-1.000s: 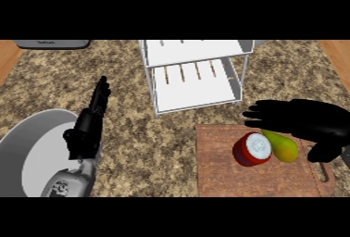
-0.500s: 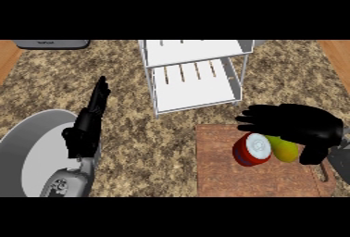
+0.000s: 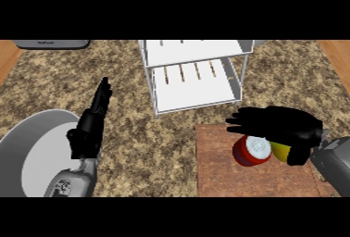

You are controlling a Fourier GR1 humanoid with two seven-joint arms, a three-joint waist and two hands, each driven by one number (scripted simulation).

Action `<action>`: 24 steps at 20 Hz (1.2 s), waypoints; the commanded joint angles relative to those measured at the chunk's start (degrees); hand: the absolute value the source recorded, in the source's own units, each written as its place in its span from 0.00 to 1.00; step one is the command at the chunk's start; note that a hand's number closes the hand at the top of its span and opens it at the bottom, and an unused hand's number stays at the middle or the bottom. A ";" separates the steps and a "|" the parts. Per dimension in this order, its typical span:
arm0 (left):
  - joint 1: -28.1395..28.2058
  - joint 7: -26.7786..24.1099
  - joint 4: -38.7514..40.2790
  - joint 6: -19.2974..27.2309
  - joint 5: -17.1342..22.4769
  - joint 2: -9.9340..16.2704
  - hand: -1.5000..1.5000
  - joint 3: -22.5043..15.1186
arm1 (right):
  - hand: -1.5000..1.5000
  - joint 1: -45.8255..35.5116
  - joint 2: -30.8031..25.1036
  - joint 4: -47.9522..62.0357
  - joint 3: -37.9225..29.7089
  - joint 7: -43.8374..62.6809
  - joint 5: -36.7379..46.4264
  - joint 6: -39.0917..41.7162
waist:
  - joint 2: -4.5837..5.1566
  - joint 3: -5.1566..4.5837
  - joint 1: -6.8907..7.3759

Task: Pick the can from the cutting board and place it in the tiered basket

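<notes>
The wooden cutting board (image 3: 256, 173) lies at the lower right of the granite counter (image 3: 171, 139) and serves as the reference here. On its near-right side the right forearm (image 3: 335, 164) comes in from the right edge. The can (image 3: 253, 149), red with a pale lid facing up, lies on the far half of the board, and a yellow-green fruit (image 3: 280, 149) sits just beside it on the right, touching or almost touching it. The right hand (image 3: 280, 122) hangs over the board's far edge, directly above both things; its fingers spread leftward and droop over the can's top, the thumb reaching down past the fruit. Whether the fingers actually touch the can cannot be told; they are not closed round it.

Well to the left of the board, a round grey pan (image 3: 37, 152) lies at the counter's left edge. The left hand (image 3: 92, 125) shows just beside the pan's right rim, fingers straight and pointing away, holding nothing.

Beyond the board's far edge stands the white tiered basket (image 3: 195, 76), its slatted shelves in plain sight. Farthest off, at the upper left corner, a grey appliance (image 3: 51, 44) partly shows.
</notes>
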 commanded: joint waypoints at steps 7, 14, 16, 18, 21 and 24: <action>3.67 -0.90 -3.03 -2.21 0.27 0.03 0.50 0.60 | 0.00 4.84 1.97 -1.27 -1.75 -4.25 2.67 1.28 | -0.08 0.00 -0.21; 1.30 -0.48 -1.41 -3.89 1.20 1.37 0.50 3.49 | 0.00 4.21 4.30 3.58 -1.94 -5.31 2.84 1.36 | -0.03 0.00 -0.06; -0.96 -0.97 1.79 -1.31 -1.19 -0.86 0.50 2.79 | 0.00 3.58 7.52 5.86 -2.36 -4.86 3.63 -0.79 | 0.02 0.01 -0.11; 0.89 -5.03 3.30 -1.32 -0.88 -2.21 0.50 2.10 | 1.00 3.32 10.51 7.83 -1.98 -3.78 4.67 -3.31 | 0.04 0.01 -0.03; 1.41 0.77 -2.80 -2.21 -1.16 -0.83 0.50 1.75 | 1.00 4.69 10.04 8.84 -2.69 -8.33 6.80 -12.70 | 0.00 0.04 0.16; 1.60 -1.33 -0.14 -3.48 -0.56 -0.08 0.50 2.96 | 1.00 2.59 9.66 9.74 -3.44 -10.59 9.64 -15.20 | 0.02 0.02 0.07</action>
